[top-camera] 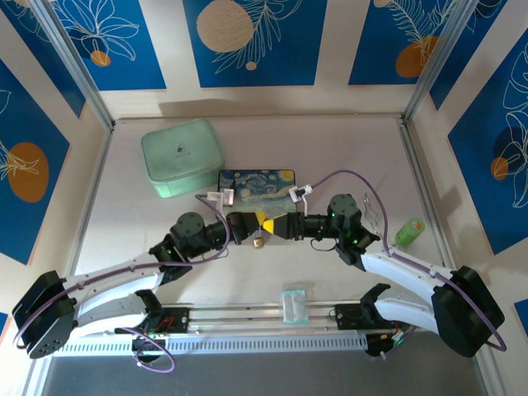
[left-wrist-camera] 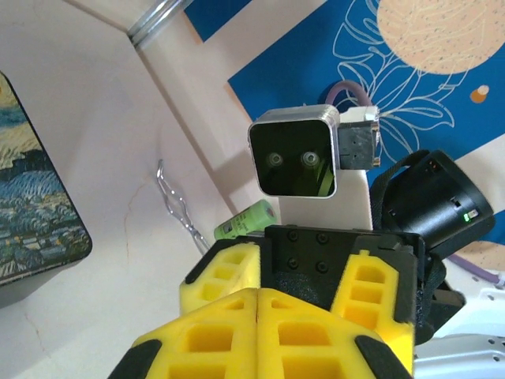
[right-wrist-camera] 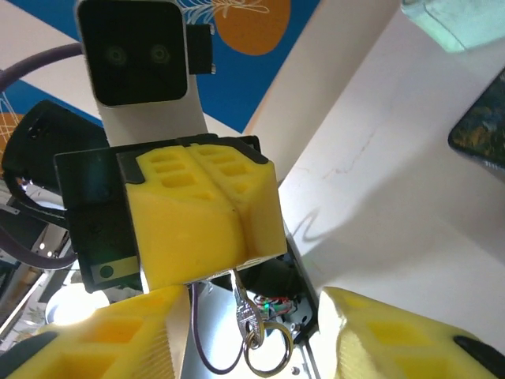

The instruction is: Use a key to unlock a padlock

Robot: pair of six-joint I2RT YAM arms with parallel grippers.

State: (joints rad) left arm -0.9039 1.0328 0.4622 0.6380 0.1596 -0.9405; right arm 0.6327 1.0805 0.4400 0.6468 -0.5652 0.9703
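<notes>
My left gripper [top-camera: 250,224] is shut; in the left wrist view its yellow fingers [left-wrist-camera: 258,320] press flat together. The right wrist view faces those shut fingers [right-wrist-camera: 207,209]. The small silvery key [right-wrist-camera: 246,309] hangs straight down from their underside. Its blade runs up into the seam, and a split ring [right-wrist-camera: 268,353] dangles from its bow. The padlock is visible below the grippers. My right gripper [top-camera: 278,224] faces the left one tip to tip, open. Its fingers [right-wrist-camera: 398,335] straddle the hanging key without touching it.
A painted starry box [top-camera: 256,187] lies just behind the grippers. A mint case [top-camera: 182,157] sits at the back left. A green cylinder [top-camera: 409,231] and a bent wire [left-wrist-camera: 175,201] lie to the right. A clear packet [top-camera: 294,305] rests on the near rail.
</notes>
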